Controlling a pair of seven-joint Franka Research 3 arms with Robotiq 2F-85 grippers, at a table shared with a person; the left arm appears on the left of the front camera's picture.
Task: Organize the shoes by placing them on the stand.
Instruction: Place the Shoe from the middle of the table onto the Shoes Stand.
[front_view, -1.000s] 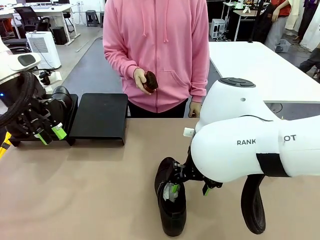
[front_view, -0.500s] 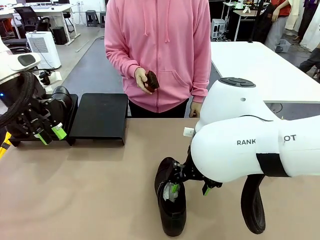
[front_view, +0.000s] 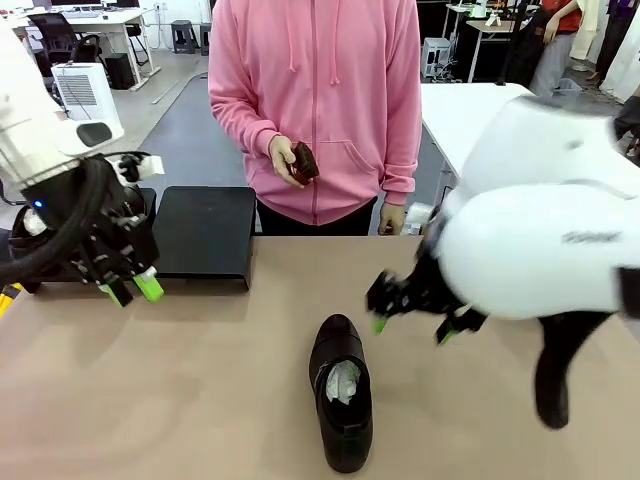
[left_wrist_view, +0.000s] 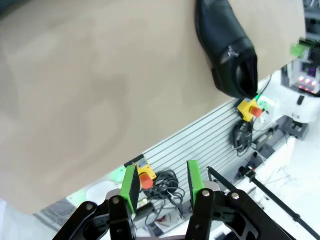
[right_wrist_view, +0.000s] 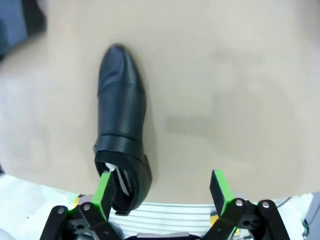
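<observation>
At the counter's (front_view: 200, 380) near middle, front view: one black shoe (front_view: 340, 405) lies on its sole with white paper inside, well apart from the stand (front_view: 205, 232) at the far-left edge. Stand top is bare on its right part, with black shoes on its left part; the left arm hides part of it. Left tool (front_view: 132, 290) hangs just in front of the stand, jaws apart, empty. Right tool (front_view: 410, 325) is up and to the right of the shoe, not touching it, spread wide, empty. Person's hand (front_view: 285, 158) holds a brown object (front_view: 303, 162).

Left wrist view: left tool (left_wrist_view: 161, 185) parted, nothing between the pads; shoe (left_wrist_view: 225, 45) far off near the counter edge.

Right wrist view: right tool (right_wrist_view: 161, 190) wide, empty; shoe (right_wrist_view: 120, 130) points toe away, heel by one finger.
</observation>
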